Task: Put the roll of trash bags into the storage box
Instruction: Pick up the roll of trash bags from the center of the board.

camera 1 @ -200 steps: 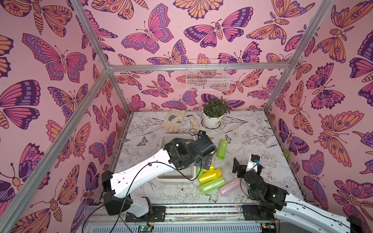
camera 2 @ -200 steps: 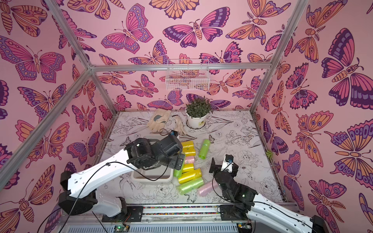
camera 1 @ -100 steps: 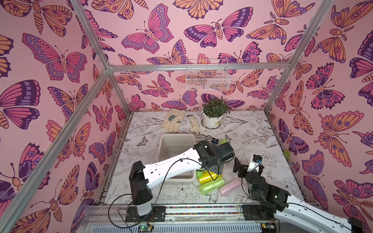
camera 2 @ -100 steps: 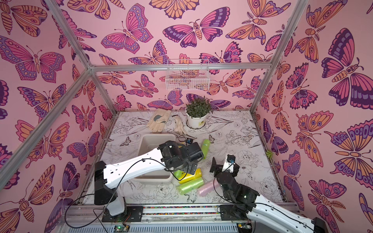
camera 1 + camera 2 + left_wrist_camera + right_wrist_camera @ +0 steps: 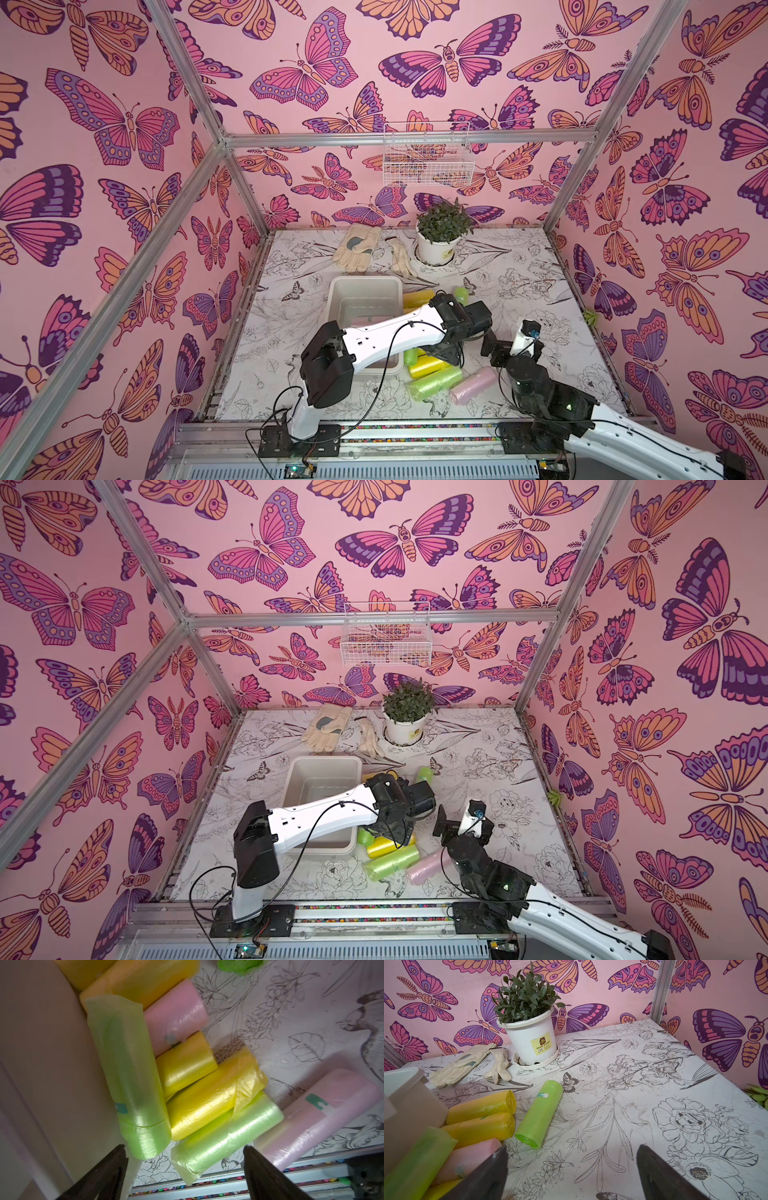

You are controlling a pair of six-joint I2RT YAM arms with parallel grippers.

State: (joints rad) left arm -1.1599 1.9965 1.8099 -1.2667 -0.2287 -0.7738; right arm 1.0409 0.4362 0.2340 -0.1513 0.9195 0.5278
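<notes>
While the left gripper hung over the rolls by the box, its jaws stood wide apart. The right gripper was spread wide too, holding nothing.

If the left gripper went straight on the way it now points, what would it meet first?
Probably the yellow roll just behind the light green roll lying next to the pale pink roll: in the wrist view it sits just beyond the open jaws of the left gripper. Depth to it is unclear.

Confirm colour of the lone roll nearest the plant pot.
Light green roll, small teal label; clearest in the right wrist view.
</notes>
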